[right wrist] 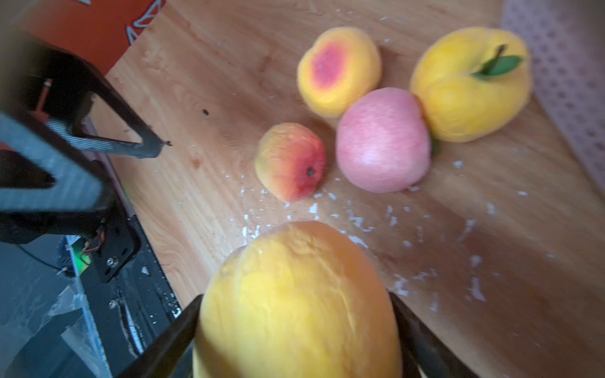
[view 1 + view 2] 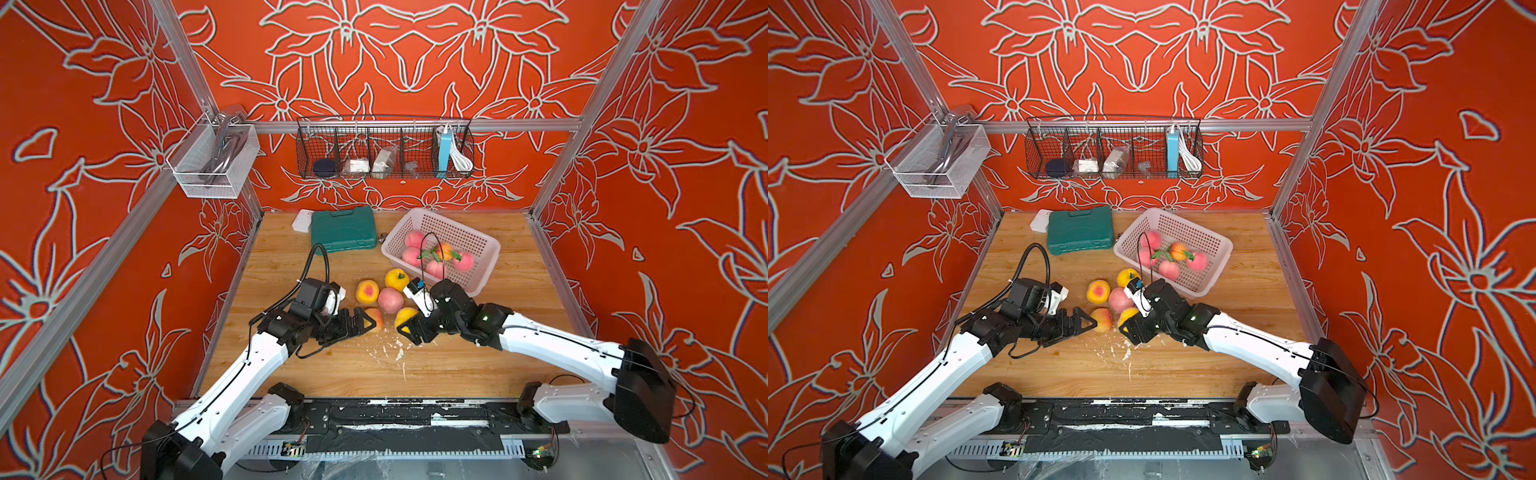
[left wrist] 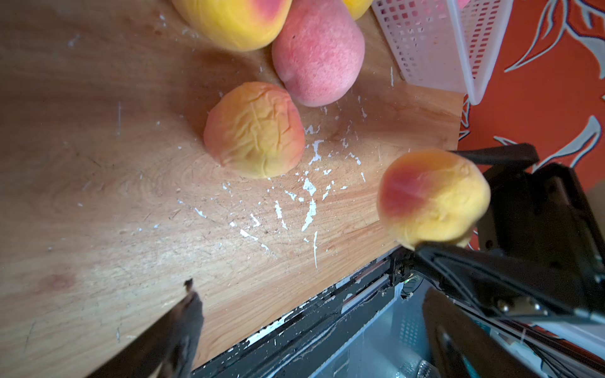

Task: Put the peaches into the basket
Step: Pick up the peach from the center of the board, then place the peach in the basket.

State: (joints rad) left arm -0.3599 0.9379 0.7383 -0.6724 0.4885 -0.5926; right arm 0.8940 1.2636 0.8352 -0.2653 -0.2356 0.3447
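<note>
Since the right end effector (image 2: 409, 328) is closed on its yellow-orange peach (image 1: 294, 288) only near the fingertips, I reckon it could squirt out on the way to the pink basket (image 2: 457, 227), which holds five peaches. The left end effector (image 3: 307, 291) gapes wide and empty beside the wrinkled peach (image 3: 255, 131) on the table (image 2: 457, 365). The arms look close enough to bump. No readable writing anywhere.

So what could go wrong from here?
Much of the yellow-orange peach juts past the fingers of the right gripper, so it might slip on lifting. The open left gripper sits close by at the wrinkled peach; the two could clash. The carry to the pink basket could knock the loose pink peach.
</note>
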